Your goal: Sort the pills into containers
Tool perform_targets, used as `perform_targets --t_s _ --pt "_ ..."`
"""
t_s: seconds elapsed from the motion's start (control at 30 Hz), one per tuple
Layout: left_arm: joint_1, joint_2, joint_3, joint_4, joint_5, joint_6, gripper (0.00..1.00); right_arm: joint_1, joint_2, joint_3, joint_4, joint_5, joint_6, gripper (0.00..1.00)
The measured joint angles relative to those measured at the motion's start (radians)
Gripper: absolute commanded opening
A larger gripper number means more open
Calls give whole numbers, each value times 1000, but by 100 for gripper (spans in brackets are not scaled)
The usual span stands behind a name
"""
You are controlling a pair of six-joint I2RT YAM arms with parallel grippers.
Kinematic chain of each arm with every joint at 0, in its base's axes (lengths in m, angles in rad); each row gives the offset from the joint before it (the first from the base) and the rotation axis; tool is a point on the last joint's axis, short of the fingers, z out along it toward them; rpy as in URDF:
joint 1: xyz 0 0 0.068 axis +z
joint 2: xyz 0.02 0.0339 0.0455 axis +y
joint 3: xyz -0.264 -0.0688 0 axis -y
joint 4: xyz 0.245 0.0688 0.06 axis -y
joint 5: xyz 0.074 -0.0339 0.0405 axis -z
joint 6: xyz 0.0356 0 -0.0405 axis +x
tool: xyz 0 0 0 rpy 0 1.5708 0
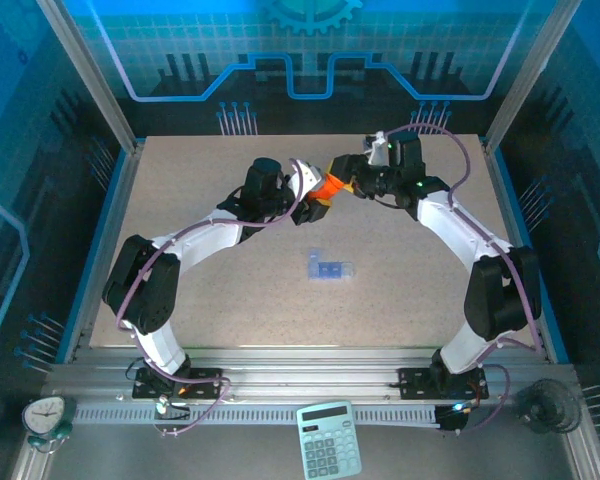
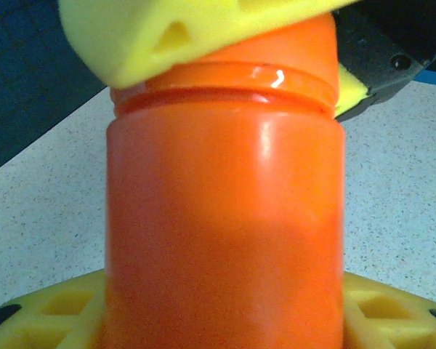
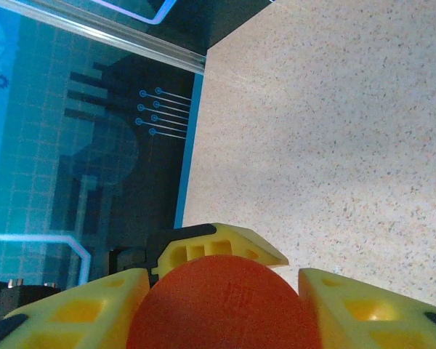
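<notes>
An orange bottle [image 1: 326, 190] [image 2: 225, 218] hangs above the far middle of the table, held between the two arms. My left gripper [image 1: 313, 203] [image 2: 225, 309] is shut on the bottle's body, a yellow finger on each side. My right gripper [image 1: 348, 186] [image 3: 225, 302] is shut on the bottle's round orange cap [image 3: 225, 305] [image 2: 291, 43], and its yellow fingers [image 2: 167, 29] press the cap from both sides. The containers, a small blue-tinted pill box [image 1: 328, 268], lie flat on the table nearer to me, apart from both grippers. The pills are out of view.
The speckled table [image 1: 220, 290] is bounded by blue rails and aluminium posts [image 1: 95, 75]. A calculator [image 1: 328, 453], a small clock [image 1: 45, 415] and a small fan [image 1: 546, 405] sit on the near rail outside the work area.
</notes>
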Motion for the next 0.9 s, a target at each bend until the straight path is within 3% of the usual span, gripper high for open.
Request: perform_targets --t_s 0.27,0.53,0.7,0.77,0.83,0.9 --pt "0 0 1 -3 5 -2 13 -12 0 -16 43 -35 -25 44" --pt "12 -10 46 -36 116 -71 12 -85 11 -94 330 -299 -120 47" --pt "21 -21 56 -43 177 -116 11 -101 36 -83 417 -416 -138 48" --pt "23 -21 57 -44 192 -129 11 -103 41 -69 406 -438 -160 50" --pt "24 -21 62 -44 202 -133 11 -104 42 -45 357 -447 -201 65" --pt "24 -21 64 -48 213 -133 11 -105 42 -14 303 -439 -237 74"
